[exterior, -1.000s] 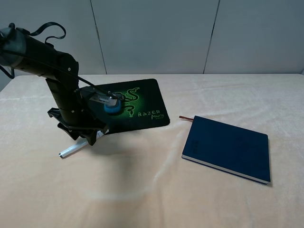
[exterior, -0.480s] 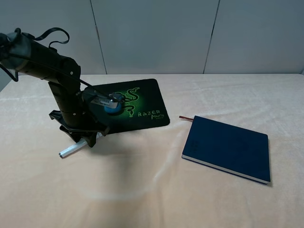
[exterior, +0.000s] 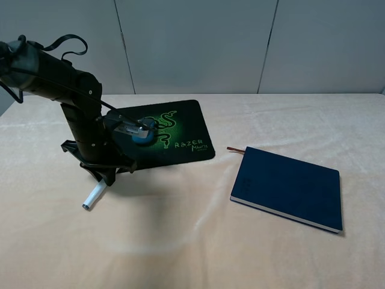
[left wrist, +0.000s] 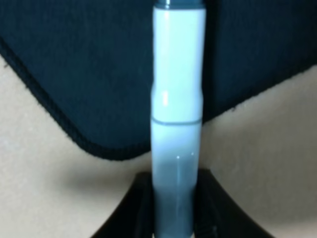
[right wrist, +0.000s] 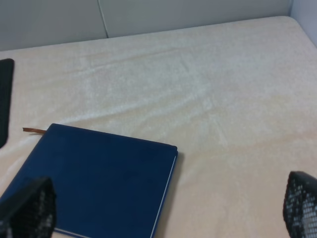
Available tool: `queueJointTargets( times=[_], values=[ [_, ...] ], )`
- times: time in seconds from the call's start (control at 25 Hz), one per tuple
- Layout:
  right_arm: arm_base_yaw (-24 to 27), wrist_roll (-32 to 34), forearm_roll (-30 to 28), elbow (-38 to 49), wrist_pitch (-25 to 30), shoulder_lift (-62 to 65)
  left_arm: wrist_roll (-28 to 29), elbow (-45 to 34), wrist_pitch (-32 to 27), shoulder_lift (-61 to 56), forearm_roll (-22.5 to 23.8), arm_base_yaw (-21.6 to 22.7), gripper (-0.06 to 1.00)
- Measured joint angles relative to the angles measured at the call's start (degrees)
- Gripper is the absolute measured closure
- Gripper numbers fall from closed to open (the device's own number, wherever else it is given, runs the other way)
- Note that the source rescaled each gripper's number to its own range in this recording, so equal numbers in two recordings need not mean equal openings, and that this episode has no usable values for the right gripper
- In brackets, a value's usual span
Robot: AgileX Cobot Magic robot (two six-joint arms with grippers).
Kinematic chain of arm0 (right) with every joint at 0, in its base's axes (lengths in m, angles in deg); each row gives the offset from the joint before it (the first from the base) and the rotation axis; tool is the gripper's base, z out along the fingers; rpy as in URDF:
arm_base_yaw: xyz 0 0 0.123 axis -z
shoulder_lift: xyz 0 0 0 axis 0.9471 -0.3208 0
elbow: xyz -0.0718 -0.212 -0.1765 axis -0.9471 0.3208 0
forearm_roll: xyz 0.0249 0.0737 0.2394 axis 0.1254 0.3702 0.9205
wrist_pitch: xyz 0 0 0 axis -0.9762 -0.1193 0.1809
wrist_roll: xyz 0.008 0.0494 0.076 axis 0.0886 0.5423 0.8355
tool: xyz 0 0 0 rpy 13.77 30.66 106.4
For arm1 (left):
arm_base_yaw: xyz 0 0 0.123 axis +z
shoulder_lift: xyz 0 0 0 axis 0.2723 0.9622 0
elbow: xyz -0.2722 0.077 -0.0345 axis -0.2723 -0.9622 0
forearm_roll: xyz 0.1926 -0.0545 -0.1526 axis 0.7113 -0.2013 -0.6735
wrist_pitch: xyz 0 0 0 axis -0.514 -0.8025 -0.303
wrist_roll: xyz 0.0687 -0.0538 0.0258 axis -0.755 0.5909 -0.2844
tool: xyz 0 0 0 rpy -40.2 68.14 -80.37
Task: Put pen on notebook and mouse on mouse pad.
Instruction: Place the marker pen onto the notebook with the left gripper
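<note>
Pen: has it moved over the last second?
Yes. The pen, held in the left end effector, has swung: its free tip is now nearer the camera and slightly toward the notebook, so it lies steeper against the front edge of the mouse pad.

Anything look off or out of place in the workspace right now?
Nothing is spilled or damaged. The mouse sits on the mouse pad. The notebook lies closed, turned at an angle. The pen is clamped in the left end effector, well apart from the notebook.
</note>
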Motion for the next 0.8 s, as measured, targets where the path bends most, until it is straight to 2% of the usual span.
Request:
queueJointTargets(
  times=[0.2, 0.64, 0.8],
  values=[
    [0.00, 0.00, 0.00, 0.00, 0.00, 0.00, 0.00, 0.51, -1.09, -2.35, 0.00, 0.00, 0.94],
    [0.00, 0.00, 0.00, 0.00, 0.00, 0.00, 0.00, 3.05, -8.73, -9.58, -0.52, 0.00, 0.94],
    [0.00, 0.00, 0.00, 0.00, 0.00, 0.00, -0.93, 5.97, -13.32, -11.20, -2.97, 0.00, 0.94]
  ],
)
